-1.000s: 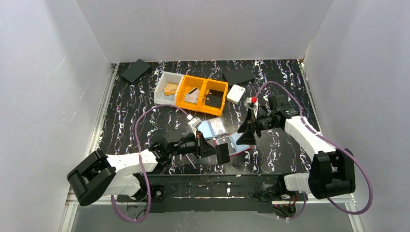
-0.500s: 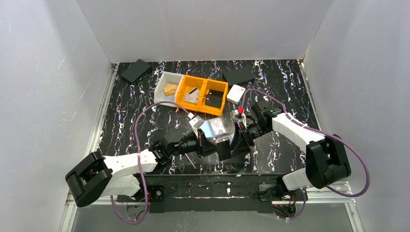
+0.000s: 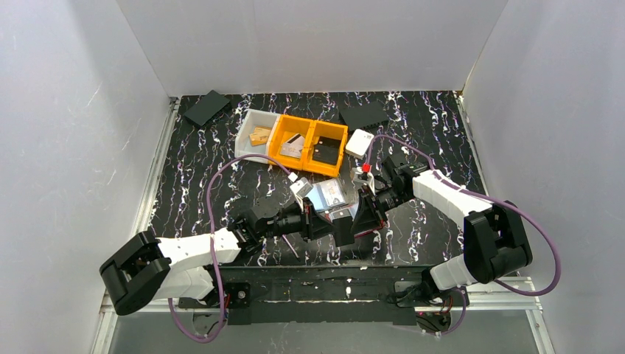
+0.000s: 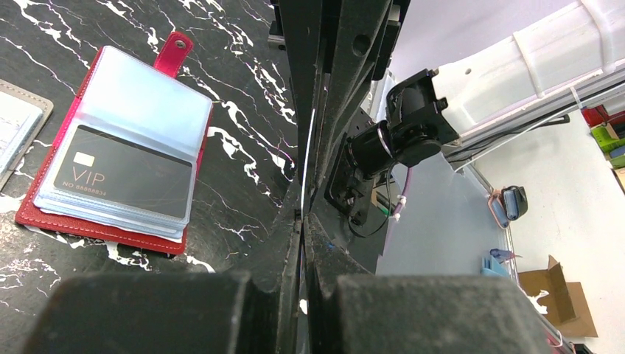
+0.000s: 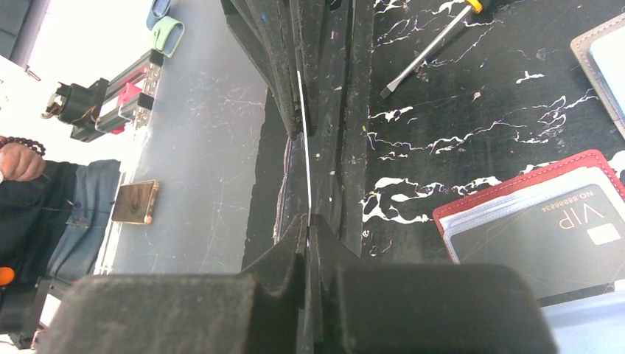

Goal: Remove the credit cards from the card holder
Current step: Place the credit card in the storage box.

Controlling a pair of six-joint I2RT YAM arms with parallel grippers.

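Pinching thin black card point(image 5: 303, 133) edge-on, L tool point(image 4: 301, 221) & R tool point(image 5: 308, 221) both closed tight on it

Left gripper point(image 3: 341, 232) and right gripper point(image 3: 363, 214) sit tip to tip on one card point(image 5: 304, 147): no passage between. Holder point(image 4: 110, 169) lies flat just beside them; bins point(image 3: 309, 144) stand beyond.

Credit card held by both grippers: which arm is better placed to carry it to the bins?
Hard to say: left gripper and right gripper both pinch the credit card, and both arms are folded.
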